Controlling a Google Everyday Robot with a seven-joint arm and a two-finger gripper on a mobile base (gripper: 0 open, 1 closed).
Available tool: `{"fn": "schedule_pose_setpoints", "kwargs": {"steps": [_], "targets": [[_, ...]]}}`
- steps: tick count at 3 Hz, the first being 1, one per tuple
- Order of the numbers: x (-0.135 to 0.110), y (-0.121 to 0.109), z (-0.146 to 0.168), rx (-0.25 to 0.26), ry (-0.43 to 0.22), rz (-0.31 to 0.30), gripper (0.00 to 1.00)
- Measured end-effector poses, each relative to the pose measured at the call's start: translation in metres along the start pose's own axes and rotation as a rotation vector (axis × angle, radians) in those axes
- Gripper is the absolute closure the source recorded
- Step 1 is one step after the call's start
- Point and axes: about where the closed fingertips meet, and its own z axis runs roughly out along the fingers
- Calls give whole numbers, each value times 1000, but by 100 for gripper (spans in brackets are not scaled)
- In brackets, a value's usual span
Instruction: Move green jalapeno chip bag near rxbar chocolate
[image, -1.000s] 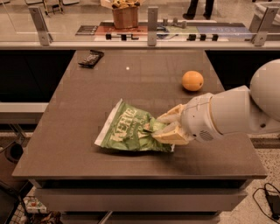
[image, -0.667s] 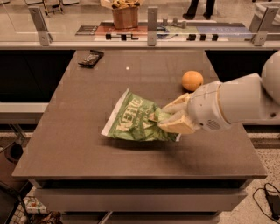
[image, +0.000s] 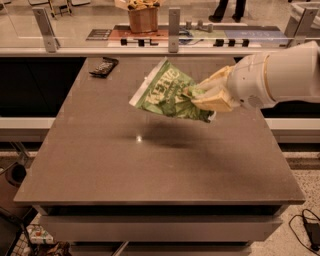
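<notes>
The green jalapeno chip bag (image: 167, 92) hangs in the air above the middle of the brown table (image: 150, 160), tilted, with its shadow on the tabletop below it. My gripper (image: 200, 96) comes in from the right and is shut on the bag's right end. The rxbar chocolate (image: 103, 66) is a small dark flat bar lying at the far left corner of the table, well left of the bag.
A glass barrier with metal posts (image: 173, 29) runs behind the table's far edge. My white arm (image: 280, 75) spans the right side. The orange fruit is hidden behind the arm or bag.
The gripper has lifted the bag off the tabletop and carried it up and toward the far side of the table. The orange fruit is now covered.
</notes>
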Motion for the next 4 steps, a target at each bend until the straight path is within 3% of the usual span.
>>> {"fn": "schedule_pose_setpoints", "kwargs": {"steps": [2,3,4], "targets": [[-41,-72,21,58,-25,-65,100],[-56,-88,47,77,9,-89,100],[-60,-104,78,109,83,-96,100]]}}
